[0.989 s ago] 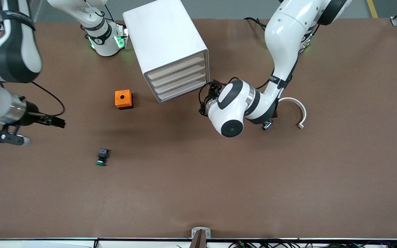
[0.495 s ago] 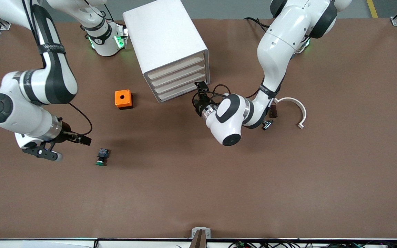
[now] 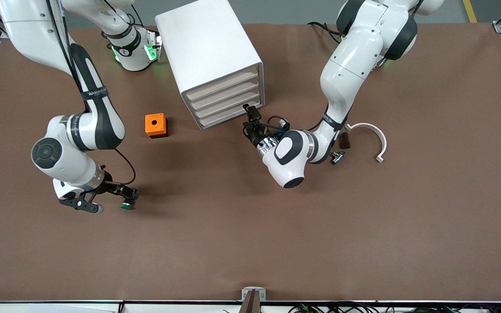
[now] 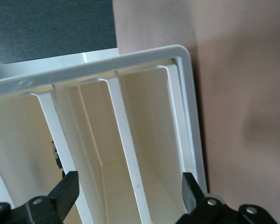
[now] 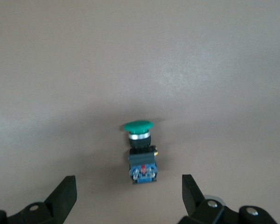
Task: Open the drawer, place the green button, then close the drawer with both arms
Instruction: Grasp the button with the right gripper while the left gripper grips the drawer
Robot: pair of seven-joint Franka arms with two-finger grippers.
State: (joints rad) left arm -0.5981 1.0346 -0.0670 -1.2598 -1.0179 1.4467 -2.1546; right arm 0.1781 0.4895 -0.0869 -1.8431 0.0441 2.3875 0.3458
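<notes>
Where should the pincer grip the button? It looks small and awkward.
Likely the black-blue body of the button, coming from above: it lies on its side, the green cap flares wider, and the open right pincer is still above the button.

From high across the table [image 3: 250,243] we face both bases. Our wrist cameras sit close: left on the cabinet [image 4: 130,154], right on the button [image 5: 141,154].

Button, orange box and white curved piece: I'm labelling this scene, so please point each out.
Button [image 5: 139,126]: right wrist view, on its green cap.
Orange box [image 3: 155,124]: front view, top face beside the hole.
White curved piece [image 3: 376,131]: front view, on its arc.
</notes>
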